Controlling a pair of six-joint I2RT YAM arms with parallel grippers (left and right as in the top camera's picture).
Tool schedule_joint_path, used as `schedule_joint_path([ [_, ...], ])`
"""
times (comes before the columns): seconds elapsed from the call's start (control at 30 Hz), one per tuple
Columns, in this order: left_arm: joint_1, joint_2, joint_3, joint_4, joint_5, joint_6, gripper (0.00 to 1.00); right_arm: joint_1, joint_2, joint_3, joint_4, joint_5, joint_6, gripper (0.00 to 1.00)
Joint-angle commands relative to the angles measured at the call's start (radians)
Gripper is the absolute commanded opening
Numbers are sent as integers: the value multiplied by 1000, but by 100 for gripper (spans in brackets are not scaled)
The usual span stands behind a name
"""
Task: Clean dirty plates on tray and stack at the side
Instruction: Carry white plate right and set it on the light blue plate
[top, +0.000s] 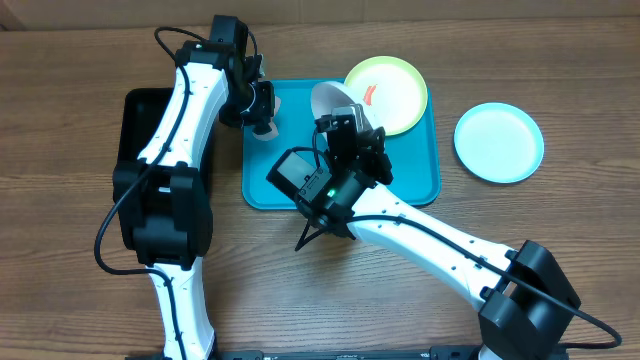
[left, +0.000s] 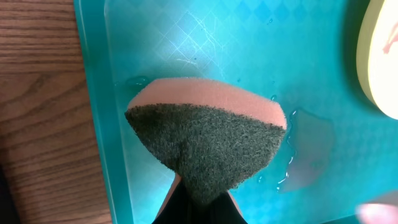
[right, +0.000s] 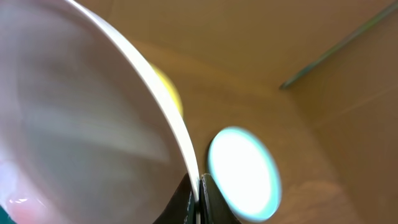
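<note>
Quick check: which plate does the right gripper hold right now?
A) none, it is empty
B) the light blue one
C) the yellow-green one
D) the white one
D: the right gripper is shut on the rim of the white plate, which is tilted up, while the yellow-green plate lies on the tray and the light blue plate lies on the table.

white plate (right: 81, 124) rim pinched in end effector (right: 199, 194), blue plate (right: 242, 174) beyond
</note>
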Motion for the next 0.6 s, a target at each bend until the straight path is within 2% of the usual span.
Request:
schedule_joint_path([
  [0.0, -8, 2, 16, -3, -5, -16, 4, -74, -26, 16, -9, -233, 87, 4],
  [0.13, -8, 2, 16, -3, -5, -16, 4, -212, -67, 16, 4, -506, 73, 4],
  [0.37, -8, 2, 16, -6, -5, -15, 4, -602, -89, 16, 71, -1027, -130, 4],
  [0.57, -17, 2, 16, -16, -6, -15, 4, -926, -89, 14, 105, -1233, -158, 4],
])
